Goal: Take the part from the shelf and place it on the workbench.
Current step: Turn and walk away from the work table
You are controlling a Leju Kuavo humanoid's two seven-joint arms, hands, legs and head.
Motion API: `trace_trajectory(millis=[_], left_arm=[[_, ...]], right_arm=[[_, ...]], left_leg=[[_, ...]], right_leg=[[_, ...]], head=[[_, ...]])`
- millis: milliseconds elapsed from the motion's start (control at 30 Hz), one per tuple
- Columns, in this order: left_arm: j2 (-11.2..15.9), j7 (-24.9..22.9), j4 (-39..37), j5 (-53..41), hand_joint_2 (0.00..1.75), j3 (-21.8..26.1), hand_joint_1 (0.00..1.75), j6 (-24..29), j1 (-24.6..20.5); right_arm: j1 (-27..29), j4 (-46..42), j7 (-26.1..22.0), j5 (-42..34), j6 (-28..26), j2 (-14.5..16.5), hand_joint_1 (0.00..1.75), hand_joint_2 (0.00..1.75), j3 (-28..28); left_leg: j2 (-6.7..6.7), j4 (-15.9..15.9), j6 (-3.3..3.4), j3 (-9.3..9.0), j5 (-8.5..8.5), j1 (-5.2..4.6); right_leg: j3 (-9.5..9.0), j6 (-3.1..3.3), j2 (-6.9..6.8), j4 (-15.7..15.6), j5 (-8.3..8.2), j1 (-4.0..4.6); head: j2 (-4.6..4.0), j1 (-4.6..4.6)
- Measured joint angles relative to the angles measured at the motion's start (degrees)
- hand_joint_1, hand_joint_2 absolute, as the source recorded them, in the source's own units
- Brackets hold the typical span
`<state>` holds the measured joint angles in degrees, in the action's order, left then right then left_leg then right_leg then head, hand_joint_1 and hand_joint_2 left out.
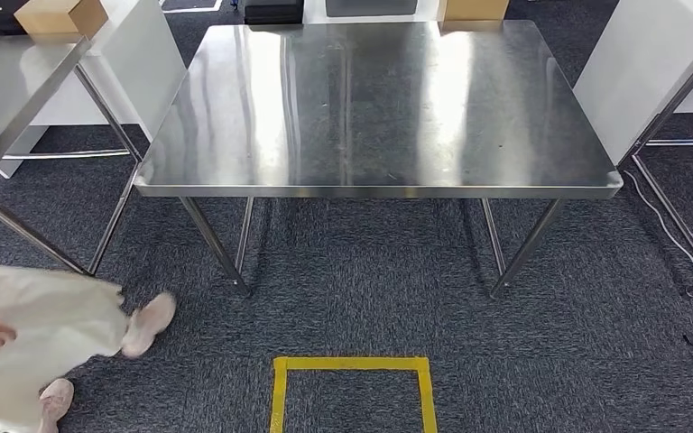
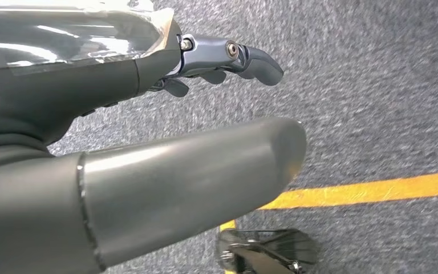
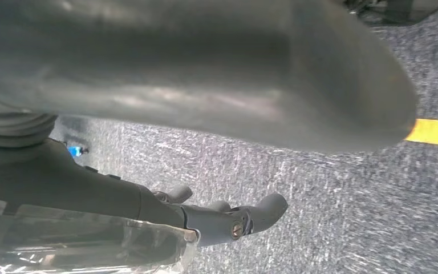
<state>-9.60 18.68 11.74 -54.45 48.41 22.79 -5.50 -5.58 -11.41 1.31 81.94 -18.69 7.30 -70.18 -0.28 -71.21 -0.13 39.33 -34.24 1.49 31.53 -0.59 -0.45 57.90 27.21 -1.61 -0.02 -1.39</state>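
My left hand [image 2: 148, 137] and right hand [image 3: 194, 142] hang spread and holding nothing over the carpet [image 1: 595, 361], since the bare worktop [image 1: 370, 99] ahead awaits a part.

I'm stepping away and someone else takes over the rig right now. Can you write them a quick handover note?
Left hand: hangs over the carpet, fingers apart, holding nothing.
Right hand: the same, empty over the carpet.
Workbench: straight ahead, steel top bare, no part on it yet.
Yellow tape square marks the floor in front of the bench.
A person is at the near left.
Done: nothing visible. Left: find the shelf, take the part, set it on the workbench.
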Motion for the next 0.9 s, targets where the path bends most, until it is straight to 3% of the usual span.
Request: trace_trajectory(millis=[33,67,100,200,267,367,433,500,533,567,600,667,700,733,800,833,900], left_arm=[[0.0,0.0,0.0,0.0,0.00,0.0,0.00,0.0,0.0],[0.0,0.0,0.0,0.0,0.00,0.0,0.00,0.0,0.1],[0.0,0.1,0.0,0.0,0.00,0.1,0.00,0.0,0.1],[0.2,0.2,0.0,0.0,0.00,0.1,0.00,0.0,-0.1],[0.3,0.3,0.0,0.0,0.00,0.1,0.00,0.1,-0.2],[0.3,0.4,0.0,0.0,0.00,0.1,0.00,0.1,-0.1],[0.3,0.4,0.0,0.0,0.00,0.1,0.00,0.1,-0.2],[0.3,0.4,0.0,0.0,0.00,0.1,0.00,0.0,-0.2],[0.2,0.4,0.0,0.0,0.00,0.1,0.00,0.0,-0.1],[0.2,0.4,0.0,-0.1,0.00,0.1,0.00,0.0,-0.1],[0.2,0.4,0.0,-0.1,0.00,0.1,0.00,-0.1,-0.1],[0.1,0.4,0.0,-0.1,0.00,0.1,0.00,-0.1,-0.1],[0.1,0.4,0.0,-0.1,0.00,0.1,0.00,-0.1,-0.1],[0.1,0.4,0.0,-0.1,0.00,0.1,0.00,-0.1,-0.1],[0.0,0.4,0.0,0.0,0.00,0.1,0.00,-0.1,-0.1],[0.0,0.4,0.0,0.0,0.00,0.1,0.00,0.0,-0.1],[0.0,0.6,0.0,0.1,0.00,0.2,0.00,0.0,0.0]], right_arm=[[0.0,0.0,0.0,0.0,0.0,0.0,0.00,0.00,0.0],[0.0,0.0,0.0,0.0,0.0,0.0,0.00,0.00,0.0],[0.0,0.0,0.0,0.0,0.0,0.0,0.00,0.00,0.0],[0.0,0.0,0.0,0.0,0.1,0.2,0.00,0.00,0.0],[0.0,0.0,0.0,0.0,0.1,0.3,0.00,0.00,0.1],[-0.1,0.0,0.1,0.0,0.1,0.4,0.00,0.00,0.1],[-0.1,0.0,0.1,0.0,0.1,0.3,0.00,0.00,0.2],[-0.1,0.0,0.1,0.0,0.1,0.3,0.00,0.00,0.2],[0.0,0.0,0.1,0.0,0.1,0.2,0.00,0.00,0.2],[0.0,0.0,0.1,0.0,0.1,0.2,0.00,0.00,0.3],[0.0,0.0,0.1,-0.1,0.1,0.1,0.00,0.00,0.3],[-0.1,0.0,0.1,-0.1,0.1,0.0,0.00,0.00,0.3],[-0.2,0.0,0.1,-0.1,0.1,-0.1,0.00,0.00,0.4],[-0.2,0.0,0.1,-0.1,0.1,-0.1,0.00,0.00,0.4],[-0.3,0.0,0.1,0.0,0.1,-0.1,0.00,0.00,0.4],[-0.2,0.0,0.1,0.0,0.1,-0.1,0.00,0.00,0.4],[-0.2,0.0,0.1,0.0,0.1,-0.1,0.00,0.00,0.4]], left_leg=[[0.02,-2.3,0.10,0.42,-1.10,-0.01],[0.04,-2.7,0.34,-0.14,-1.13,-0.06],[0.05,-0.8,0.74,-1.83,-0.24,-0.18],[0.37,10.4,2.69,-9.47,3.13,-1.10],[0.69,13.6,3.29,-11.28,3.69,-1.77],[0.78,14.6,3.63,-10.64,5.36,-1.76],[0.83,15.5,3.92,-9.61,6.81,-1.45],[0.82,15.5,4.00,-8.31,7.80,-1.53],[0.84,15.5,3.92,-7.68,8.26,-1.54],[0.84,15.4,3.83,-7.10,8.68,-1.54],[0.84,15.4,3.70,-6.65,9.08,-1.51],[0.77,15.0,3.31,-5.88,9.72,-1.48],[0.74,14.7,3.04,-5.52,9.98,-1.55],[0.72,14.4,2.73,-5.19,10.25,-1.66],[0.70,14.1,2.13,-4.78,10.84,-1.85],[0.65,14.1,1.85,-4.67,11.08,-1.83],[0.42,12.5,1.23,-3.83,9.19,-1.60]], right_leg=[[0.44,0.16,-0.13,0.0,-0.29,0.27],[0.82,0.22,-0.22,0.0,-0.57,0.52],[1.11,0.23,-0.25,0.0,-0.83,0.74],[1.56,-0.01,-0.34,0.0,-1.55,1.16],[1.70,-0.63,-0.58,0.0,-2.01,1.16],[2.25,-1.66,-0.70,0.2,-2.18,1.19],[4.12,-1.33,-0.32,4.0,0.93,1.32],[6.58,-0.98,0.00,11.4,5.48,1.15],[7.10,-1.22,0.05,14.4,6.81,1.05],[6.63,-1.72,0.07,15.5,7.08,0.97],[5.04,-2.36,0.06,14.3,6.45,0.89],[-0.77,-3.38,0.08,6.4,4.40,0.61],[-3.58,-3.44,0.20,2.1,3.83,0.64],[-5.28,-3.27,0.30,-0.9,3.58,0.71],[-5.78,-2.56,0.50,-2.6,3.56,1.06],[-5.29,-2.07,0.46,-2.6,3.30,0.79],[-4.63,-0.72,0.30,-2.7,2.51,0.25]], head=[[0.00,0.00],[0.00,0.01],[0.00,-0.01],[-0.01,0.03],[-0.01,0.05],[-0.01,0.02],[-0.01,0.18],[-0.02,0.35],[-0.01,0.43],[-0.01,0.43],[-0.01,0.46],[-0.02,0.50],[-0.02,0.48],[-0.01,0.47],[0.00,0.38],[-0.01,0.34],[-0.01,0.14]])
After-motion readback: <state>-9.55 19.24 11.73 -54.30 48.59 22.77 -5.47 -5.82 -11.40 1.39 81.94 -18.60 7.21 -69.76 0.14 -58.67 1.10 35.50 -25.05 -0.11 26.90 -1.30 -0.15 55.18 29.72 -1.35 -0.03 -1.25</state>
